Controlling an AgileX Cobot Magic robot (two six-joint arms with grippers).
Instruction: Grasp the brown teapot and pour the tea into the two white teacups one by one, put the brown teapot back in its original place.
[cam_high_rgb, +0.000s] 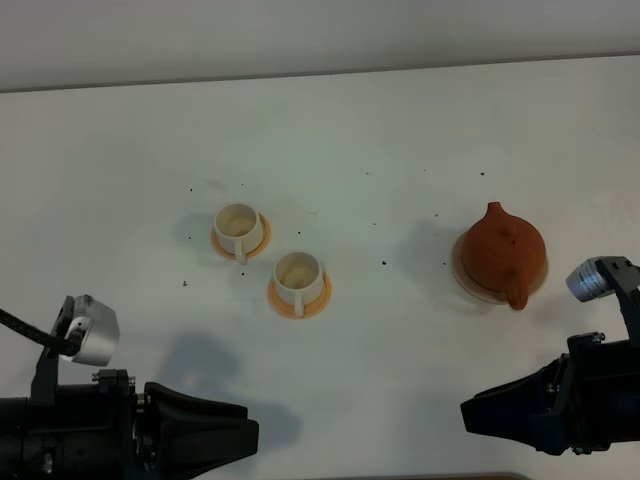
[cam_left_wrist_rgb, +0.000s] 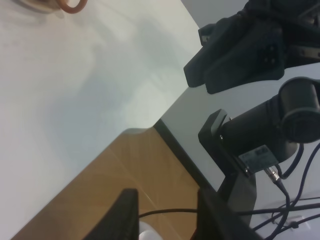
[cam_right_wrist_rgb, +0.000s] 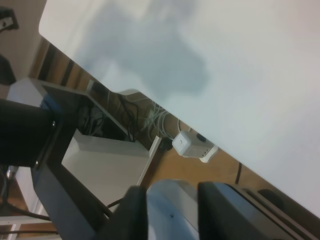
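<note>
The brown teapot (cam_high_rgb: 502, 252) stands on the pale beige plate (cam_high_rgb: 458, 266) at the right of the white table, spout toward the back. The two white teacups stand left of the middle, each on a small orange saucer: one further back (cam_high_rgb: 237, 226), one nearer (cam_high_rgb: 298, 273). My left gripper (cam_high_rgb: 250, 435) hovers at the front left, jaws together and empty. My right gripper (cam_high_rgb: 468, 410) hovers at the front right, jaws together and empty, in front of the teapot. In the left wrist view the brown teapot's handle and its plate show at the picture's edge.
Small dark specks dot the white table (cam_high_rgb: 380, 150). The table's front edge (cam_left_wrist_rgb: 150, 127) and a wooden floor below show in the wrist views, with cables and a white adapter (cam_right_wrist_rgb: 192, 145). The right arm (cam_left_wrist_rgb: 245, 50) shows in the left wrist view.
</note>
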